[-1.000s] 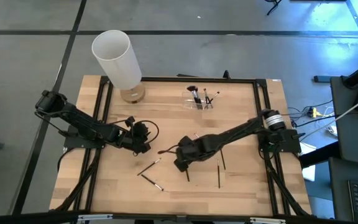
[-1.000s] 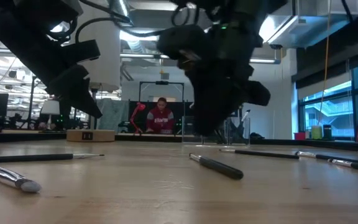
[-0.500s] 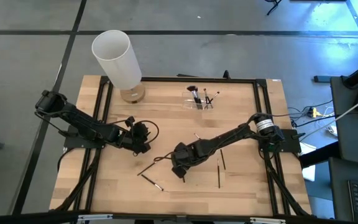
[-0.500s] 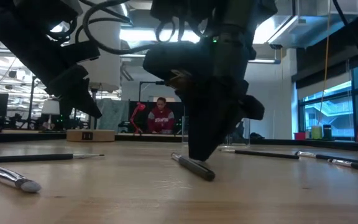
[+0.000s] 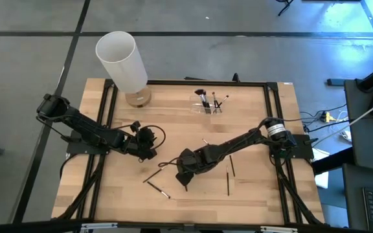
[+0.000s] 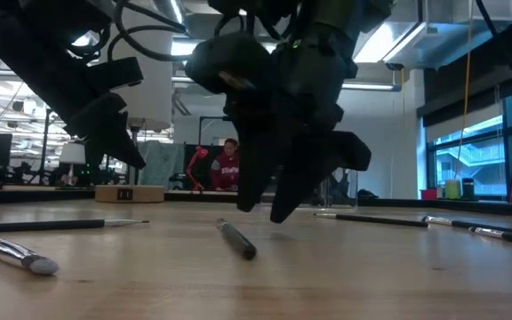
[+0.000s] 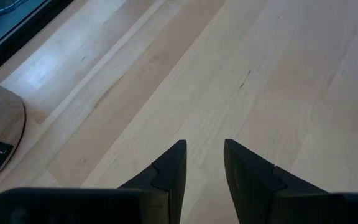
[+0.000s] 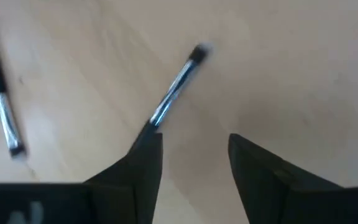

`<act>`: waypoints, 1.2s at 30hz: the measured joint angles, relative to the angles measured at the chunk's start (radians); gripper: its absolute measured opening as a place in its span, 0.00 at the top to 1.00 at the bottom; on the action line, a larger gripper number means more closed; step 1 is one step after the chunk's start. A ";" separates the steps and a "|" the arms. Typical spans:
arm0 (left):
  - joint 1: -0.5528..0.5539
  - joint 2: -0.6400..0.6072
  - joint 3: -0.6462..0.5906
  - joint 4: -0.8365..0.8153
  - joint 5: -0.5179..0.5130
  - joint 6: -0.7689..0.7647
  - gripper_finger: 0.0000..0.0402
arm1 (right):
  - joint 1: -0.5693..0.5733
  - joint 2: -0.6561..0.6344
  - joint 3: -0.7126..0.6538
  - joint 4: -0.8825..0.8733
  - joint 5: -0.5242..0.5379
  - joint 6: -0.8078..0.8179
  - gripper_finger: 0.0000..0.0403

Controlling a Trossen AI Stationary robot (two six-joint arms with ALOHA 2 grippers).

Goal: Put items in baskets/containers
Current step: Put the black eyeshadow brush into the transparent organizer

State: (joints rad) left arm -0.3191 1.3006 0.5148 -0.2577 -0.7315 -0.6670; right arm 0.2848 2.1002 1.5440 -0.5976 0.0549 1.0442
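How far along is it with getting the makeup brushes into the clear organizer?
Done: a few brushes stand in the small clear plastic organizer. In hand: nothing; the right gripper, open, hangs over a black-handled brush lying on the table. Left: that one plus other loose brushes. The left gripper waits.

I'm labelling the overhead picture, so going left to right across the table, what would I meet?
Tall white cylinder → left claw → right claw → small clear plastic organizer holding black brushes → thin black makeup brush lying alone on the wooden table.
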 joint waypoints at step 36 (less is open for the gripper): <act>0.000 0.000 0.000 -0.003 0.060 0.029 0.75 | 0.006 0.250 0.378 -0.204 0.131 -0.314 0.58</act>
State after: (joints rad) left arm -0.3191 1.3006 0.5144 -0.2612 -0.6712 -0.6376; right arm 0.2904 2.3504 1.9223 -0.8012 0.1858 0.7304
